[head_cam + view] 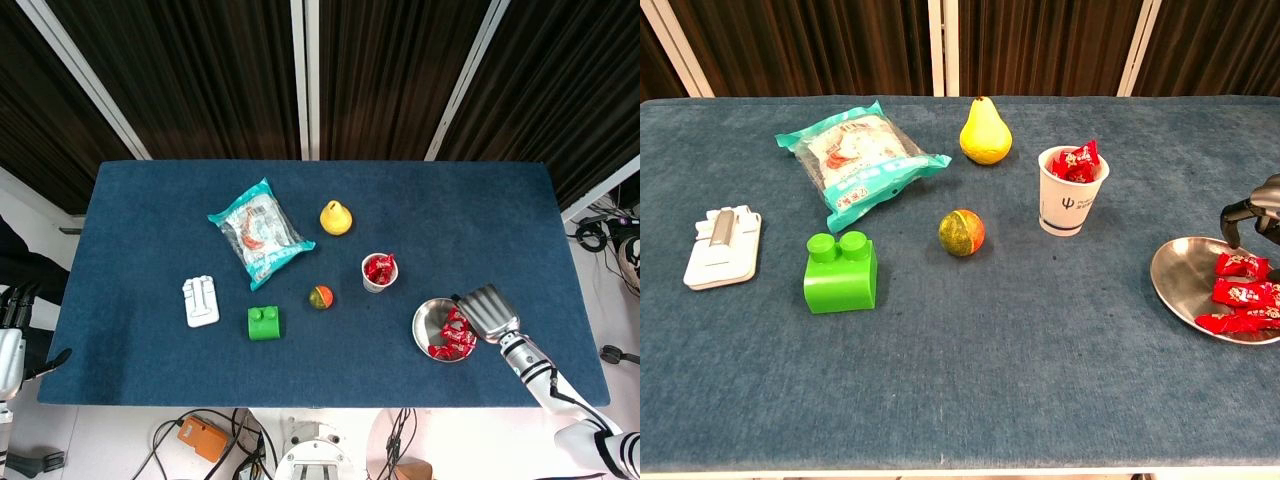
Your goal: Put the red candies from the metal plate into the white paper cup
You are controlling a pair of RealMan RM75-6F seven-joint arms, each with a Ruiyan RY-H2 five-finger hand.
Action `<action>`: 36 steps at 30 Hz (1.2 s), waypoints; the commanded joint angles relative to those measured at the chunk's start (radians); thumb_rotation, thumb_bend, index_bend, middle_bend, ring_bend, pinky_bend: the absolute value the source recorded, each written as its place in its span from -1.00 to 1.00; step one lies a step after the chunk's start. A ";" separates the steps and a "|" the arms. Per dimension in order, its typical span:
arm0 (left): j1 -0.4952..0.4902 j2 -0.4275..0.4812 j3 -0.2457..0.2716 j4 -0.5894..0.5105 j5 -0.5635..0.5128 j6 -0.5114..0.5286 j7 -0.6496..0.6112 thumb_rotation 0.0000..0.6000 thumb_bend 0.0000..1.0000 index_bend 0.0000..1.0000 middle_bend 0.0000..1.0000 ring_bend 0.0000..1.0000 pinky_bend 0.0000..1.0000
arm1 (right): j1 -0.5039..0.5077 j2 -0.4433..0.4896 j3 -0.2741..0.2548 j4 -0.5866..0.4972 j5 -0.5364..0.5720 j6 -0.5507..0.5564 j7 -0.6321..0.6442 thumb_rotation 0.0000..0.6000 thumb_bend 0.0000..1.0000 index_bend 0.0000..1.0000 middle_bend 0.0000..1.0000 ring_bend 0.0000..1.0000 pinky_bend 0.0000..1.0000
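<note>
While cut off at the chest view's edge, right robot hand [487, 310] hovers at 3 o'clock over metal plate [428, 325] holding red candies [455, 334]; grasp unclear. White paper cup [1071, 202] logo unreadable.

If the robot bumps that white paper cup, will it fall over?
Probably, yes. The white paper cup is taller than it is wide and narrows toward its base, so a nudge near the rim could tip it. It looks thin and light, and the red candies piled above the rim may spill out if it goes over.
</note>
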 commanded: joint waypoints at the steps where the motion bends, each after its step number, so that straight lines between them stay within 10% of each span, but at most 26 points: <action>1: 0.001 0.000 0.000 0.001 -0.001 -0.001 -0.001 1.00 -1.00 -1.00 -0.93 -1.00 -1.00 | 0.003 -0.009 0.003 0.006 -0.003 -0.007 -0.001 1.00 -0.14 -0.09 0.69 1.00 1.00; 13: 0.003 -0.002 0.001 0.012 -0.007 -0.006 -0.008 1.00 -1.00 -1.00 -0.93 -1.00 -1.00 | 0.021 -0.038 0.016 0.018 -0.015 -0.042 -0.014 1.00 -0.14 -0.12 0.69 1.00 1.00; 28: 0.008 -0.007 0.000 0.027 -0.009 -0.003 -0.021 1.00 -1.00 -1.00 -0.93 -1.00 -1.00 | 0.023 -0.044 0.032 0.008 -0.013 -0.042 -0.030 1.00 0.02 0.30 0.69 1.00 1.00; 36: 0.006 -0.002 -0.002 0.021 -0.006 -0.002 -0.018 1.00 -1.00 -1.00 -0.93 -1.00 -1.00 | 0.063 0.028 0.123 -0.134 -0.045 0.023 0.034 1.00 0.02 0.30 0.69 1.00 1.00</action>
